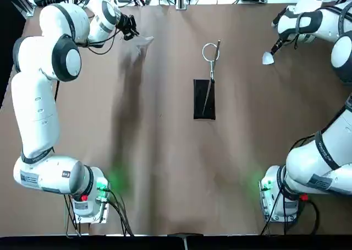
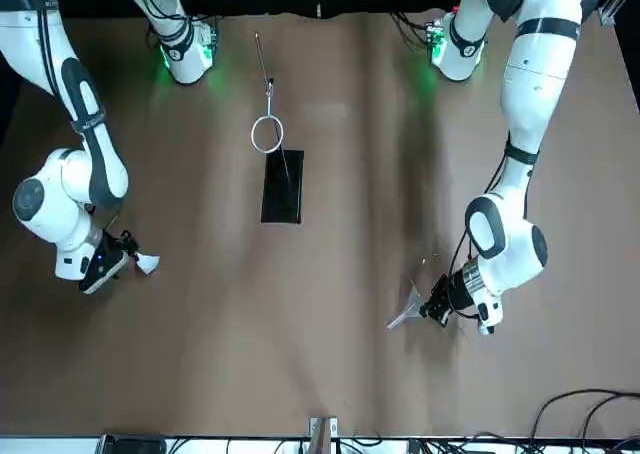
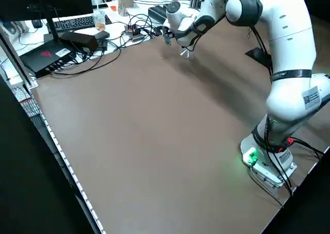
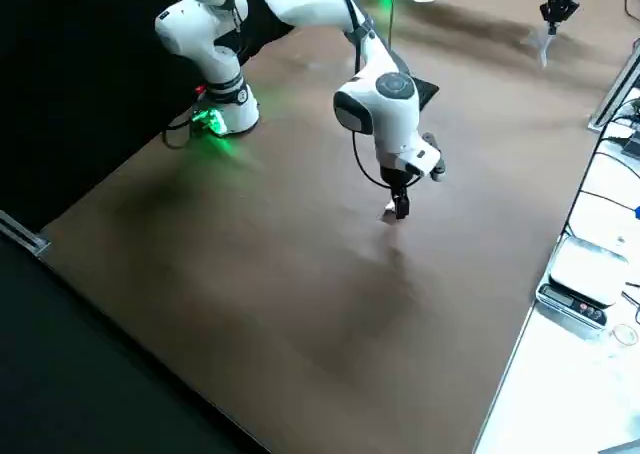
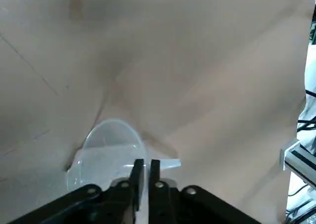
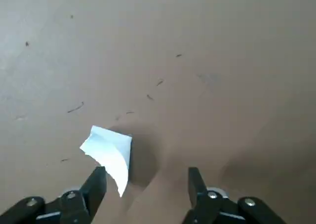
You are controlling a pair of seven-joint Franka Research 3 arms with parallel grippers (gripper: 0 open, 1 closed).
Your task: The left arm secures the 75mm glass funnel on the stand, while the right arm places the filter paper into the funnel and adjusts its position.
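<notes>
My left gripper (image 5: 148, 163) is clenched on the glass funnel (image 5: 109, 152), which I see off the table's surface (image 1: 170, 151) toward its far left corner. My right gripper (image 6: 146, 169) has its jaws spread wide, toward the far right corner; the filter paper (image 6: 111, 152) shows at the tip of one finger, though I can't tell what keeps it there. Between the two, the stand (image 1: 200, 104) has its ring (image 1: 203, 52) toward the table's far edge.
</notes>
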